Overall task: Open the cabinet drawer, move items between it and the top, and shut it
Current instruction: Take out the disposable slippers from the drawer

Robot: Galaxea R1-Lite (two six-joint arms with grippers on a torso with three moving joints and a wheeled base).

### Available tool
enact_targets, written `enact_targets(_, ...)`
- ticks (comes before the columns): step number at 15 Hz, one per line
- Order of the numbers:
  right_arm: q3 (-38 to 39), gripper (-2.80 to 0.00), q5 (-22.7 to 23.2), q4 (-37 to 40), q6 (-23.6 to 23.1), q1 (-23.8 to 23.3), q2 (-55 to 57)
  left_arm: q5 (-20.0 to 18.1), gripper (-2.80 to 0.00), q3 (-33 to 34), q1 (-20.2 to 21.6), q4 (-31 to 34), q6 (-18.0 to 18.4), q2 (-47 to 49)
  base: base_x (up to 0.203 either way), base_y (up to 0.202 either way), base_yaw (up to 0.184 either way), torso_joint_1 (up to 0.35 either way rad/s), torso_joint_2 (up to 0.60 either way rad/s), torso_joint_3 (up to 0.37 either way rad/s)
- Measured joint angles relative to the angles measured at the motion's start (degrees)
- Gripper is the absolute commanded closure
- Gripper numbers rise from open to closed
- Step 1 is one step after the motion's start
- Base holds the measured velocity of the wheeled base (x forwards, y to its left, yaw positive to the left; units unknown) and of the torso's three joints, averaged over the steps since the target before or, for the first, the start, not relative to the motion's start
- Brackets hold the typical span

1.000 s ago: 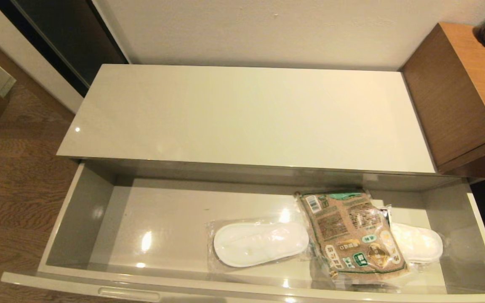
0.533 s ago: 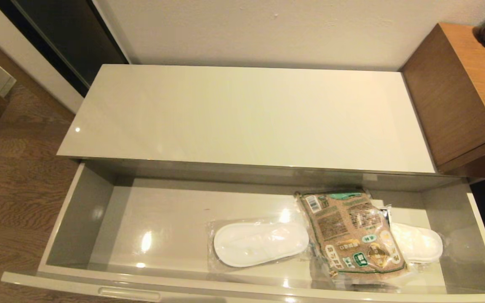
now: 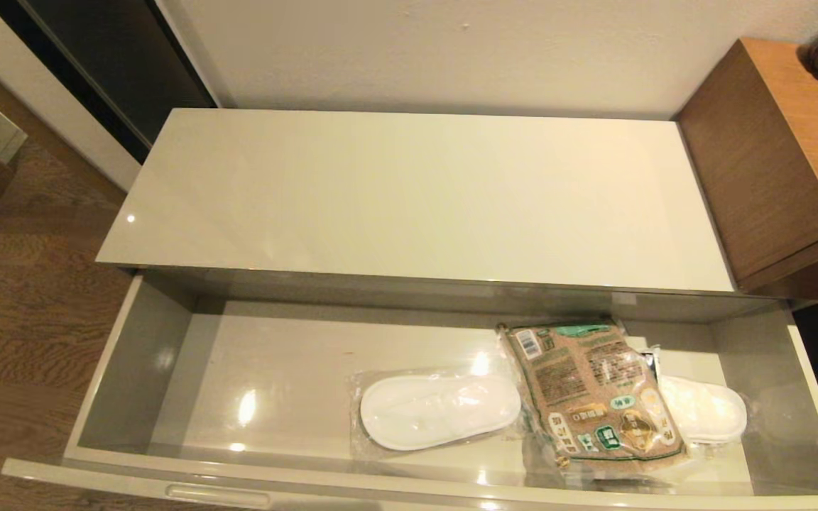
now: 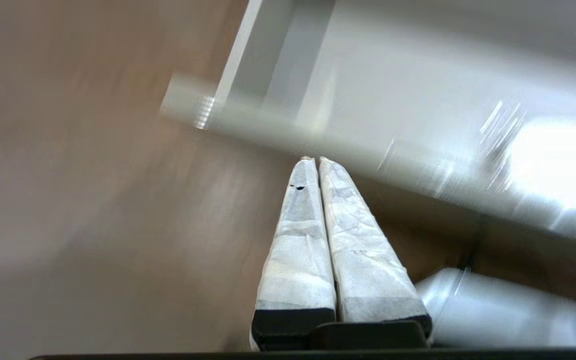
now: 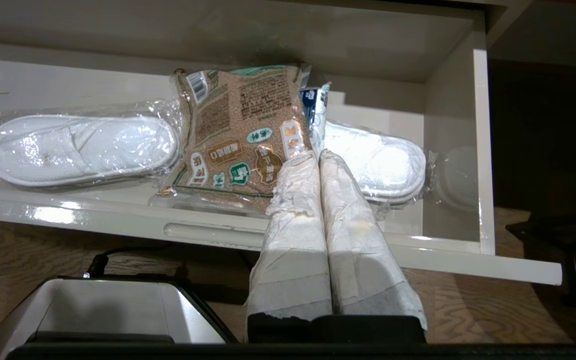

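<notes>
We see the open cabinet drawer (image 3: 132, 369) holding two wrapped slippers (image 3: 437, 410) and a grain bag (image 3: 593, 394), while our left gripper (image 4: 316, 160) and right gripper (image 5: 318, 154) stay closed, empty.

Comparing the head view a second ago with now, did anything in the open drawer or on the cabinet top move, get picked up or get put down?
No visible change. The grain bag lies in the open cabinet drawer over one of the wrapped slippers, the other slippers beside it, and the top looks the same. Neither gripper shows in the head view.
</notes>
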Motion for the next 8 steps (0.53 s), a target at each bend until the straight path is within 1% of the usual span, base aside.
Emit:
enact_targets(2, 0.00, 0.00, 0.02, 0.01, -0.01, -0.02, 0.00, -3.67, 0.00, 5.64, 0.00, -16.83, -0.64, -0.01, 0.000, 0.000, 0.000, 0.000, 0.00, 0.000)
enact_targets(3, 0.00, 0.00, 0.02, 0.01, 0.02, -0.02, 0.00, -6.10, 0.00, 7.42, 0.00, -22.80, -0.81, -0.01, 0.000, 0.000, 0.000, 0.000, 0.00, 0.000)
enact_targets(4, 0.00, 0.00, 0.00, -0.02, 0.01, -0.02, 0.00, -7.74, 0.00, 8.35, 0.00, -25.79, 0.10, -0.01, 0.000, 0.000, 0.000, 0.000, 0.00, 0.000)
enact_targets(5, 0.00, 0.00, -0.07, -0.02, 0.02, 0.00, 0.00, -8.38, 0.00, 8.84, 0.00, -26.04, 0.76, -0.01, 0.000, 0.000, 0.000, 0.000, 0.00, 0.000)
enact_targets(6, 0.00, 0.00, -0.06, -0.02, 0.04, 0.00, 0.00, -8.65, 0.00, 8.89, 0.00, -24.74, 0.82, -0.01, 0.000, 0.000, 0.000, 0.000, 0.00, 0.000)
enact_targets(8, 0.00, 0.00, -0.05, -0.02, 0.02, 0.00, 0.00, -9.06, 0.00, 7.78, 0.00, -19.99, 1.57, -0.01, 0.000, 0.000, 0.000, 0.000, 0.00, 0.000)
